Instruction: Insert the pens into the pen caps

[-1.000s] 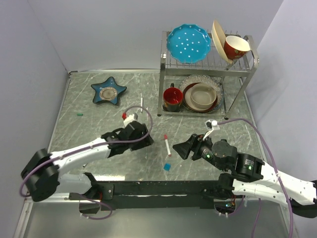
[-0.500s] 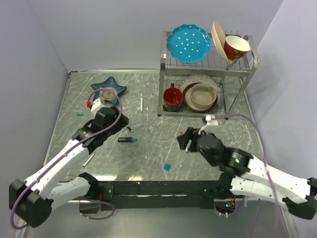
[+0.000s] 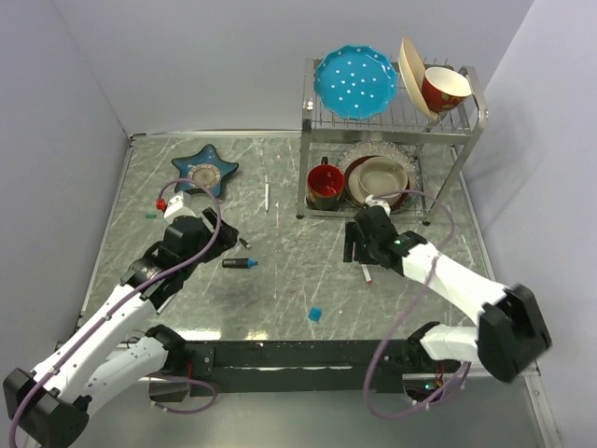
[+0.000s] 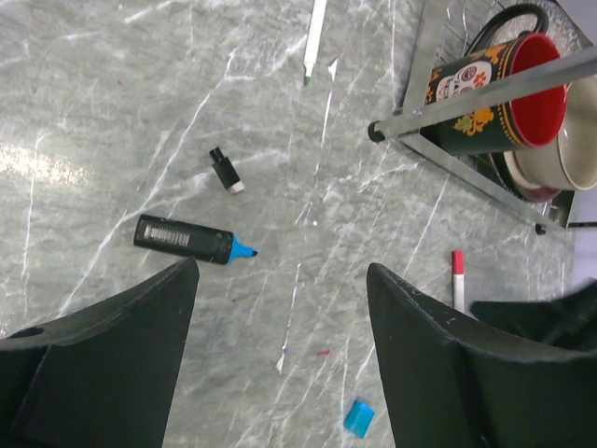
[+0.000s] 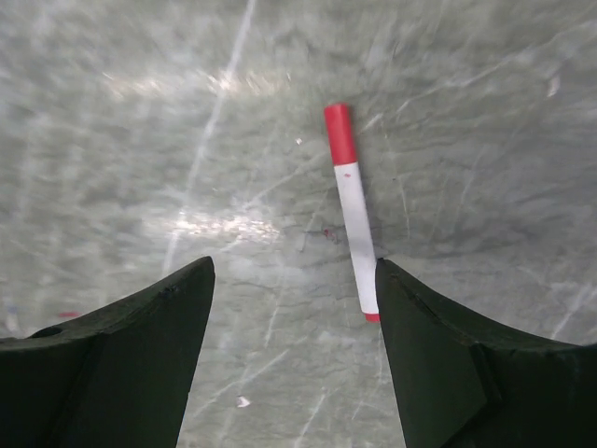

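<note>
My left gripper (image 3: 216, 235) (image 4: 280, 280) is open and empty, above the left-centre of the table. A black marker with a blue end (image 3: 240, 263) (image 4: 187, 241) lies just ahead of it, beside a small black cap (image 3: 244, 243) (image 4: 224, 171). A thin white pen (image 3: 267, 194) (image 4: 315, 28) lies farther back. A bright blue cap (image 3: 315, 315) (image 4: 357, 417) lies near the front edge. A teal cap (image 3: 149, 216) lies far left. My right gripper (image 3: 359, 247) (image 5: 294, 271) is open, over a white red-tipped pen (image 3: 367, 273) (image 5: 353, 215) (image 4: 457, 280) that lies beside its right finger.
A metal dish rack (image 3: 308, 121) stands at the back right with plates, bowls and a red-lined mug (image 3: 325, 184) (image 4: 494, 103); its leg (image 4: 375, 133) is near the right gripper. A blue star-shaped dish (image 3: 203, 171) sits at the back left. Walls close the left and back.
My left arm swung back and left, uncovering the black marker on the table. My right arm moved toward the rack, and the red-tipped pen now lies farther right, under it.
</note>
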Tool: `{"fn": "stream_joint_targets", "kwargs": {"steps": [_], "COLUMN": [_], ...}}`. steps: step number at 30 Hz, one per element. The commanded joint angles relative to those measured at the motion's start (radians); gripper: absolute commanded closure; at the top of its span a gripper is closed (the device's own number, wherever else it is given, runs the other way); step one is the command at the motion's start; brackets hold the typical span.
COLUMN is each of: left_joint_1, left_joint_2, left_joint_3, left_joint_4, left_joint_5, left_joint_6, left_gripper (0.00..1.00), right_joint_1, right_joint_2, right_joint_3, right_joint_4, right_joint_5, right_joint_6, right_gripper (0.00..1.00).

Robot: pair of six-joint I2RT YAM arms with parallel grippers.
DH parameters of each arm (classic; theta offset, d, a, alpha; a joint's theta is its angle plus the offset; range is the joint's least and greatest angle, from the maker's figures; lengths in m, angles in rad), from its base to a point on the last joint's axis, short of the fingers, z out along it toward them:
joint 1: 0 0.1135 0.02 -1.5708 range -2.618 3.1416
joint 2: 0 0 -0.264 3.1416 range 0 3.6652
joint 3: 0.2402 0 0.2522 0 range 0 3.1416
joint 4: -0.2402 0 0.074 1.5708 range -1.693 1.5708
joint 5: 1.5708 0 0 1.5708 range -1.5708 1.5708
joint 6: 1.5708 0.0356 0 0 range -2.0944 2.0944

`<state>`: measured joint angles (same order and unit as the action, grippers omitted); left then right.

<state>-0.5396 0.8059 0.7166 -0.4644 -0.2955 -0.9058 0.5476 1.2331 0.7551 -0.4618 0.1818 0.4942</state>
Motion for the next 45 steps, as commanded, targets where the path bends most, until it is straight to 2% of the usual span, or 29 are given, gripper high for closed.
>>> {"fn": "stream_joint_targets", "kwargs": {"steps": [1,6,13,20,26,30,34,36,38,41,42,44,45], "left_joint_1": [0.006,0.007,0.007,0.009,0.015,0.035,0.099,0.119,0.128,0.127,0.127,0.128,0.128], "left_joint_2": [-0.027,-0.017,-0.031,-0.005,-0.001,0.015,0.058,0.065,0.065,0.078,0.084,0.108,0.121], "left_joint_3": [-0.025,-0.025,-0.032,-0.017,-0.019,-0.02,-0.013,-0.017,-0.037,-0.063,-0.059,-0.004,0.027], "left_joint_4": [0.073,0.061,0.058,0.036,0.024,-0.003,-0.032,-0.091,-0.082,0.071,0.116,0.136,0.113], "left_joint_5": [0.036,0.026,-0.01,-0.042,-0.08,-0.117,-0.128,-0.143,-0.136,-0.001,0.059,0.123,0.157], "left_joint_6": [0.024,0.013,-0.013,-0.031,-0.062,-0.134,-0.192,-0.313,-0.376,-0.15,-0.017,0.141,0.315], "left_gripper": [0.23,0.23,0.22,0.21,0.2,0.13,0.13,0.13,0.15,0.19,0.19,0.19,0.19], "right_joint_1": [-0.029,-0.041,-0.054,-0.063,-0.063,-0.066,-0.066,-0.066,-0.061,-0.049,-0.045,-0.037,-0.034], "right_joint_2": [0.104,0.196,0.273,0.295,0.309,0.269,0.166,0.085,0.031,-0.076,-0.13,-0.188,-0.245], "right_joint_3": [0.072,0.089,0.07,0.056,0.052,0.059,0.058,0.043,0.023,-0.012,-0.023,-0.052,-0.062], "right_joint_4": [0.026,0.018,0.074,0.1,0.103,0.081,0.058,0.063,0.061,0.078,0.09,0.101,0.113], "right_joint_5": [-0.068,-0.027,-0.068,-0.1,-0.096,-0.079,-0.077,-0.103,-0.125,-0.163,-0.179,-0.217,-0.244], "right_joint_6": [-0.065,-0.077,-0.085,-0.062,-0.043,-0.036,-0.025,-0.017,-0.003,-0.003,-0.002,0.007,0.01], "right_gripper": [0.23,0.25,0.32,0.41,0.45,0.43,0.39,0.39,0.39,0.38,0.38,0.38,0.38]}}
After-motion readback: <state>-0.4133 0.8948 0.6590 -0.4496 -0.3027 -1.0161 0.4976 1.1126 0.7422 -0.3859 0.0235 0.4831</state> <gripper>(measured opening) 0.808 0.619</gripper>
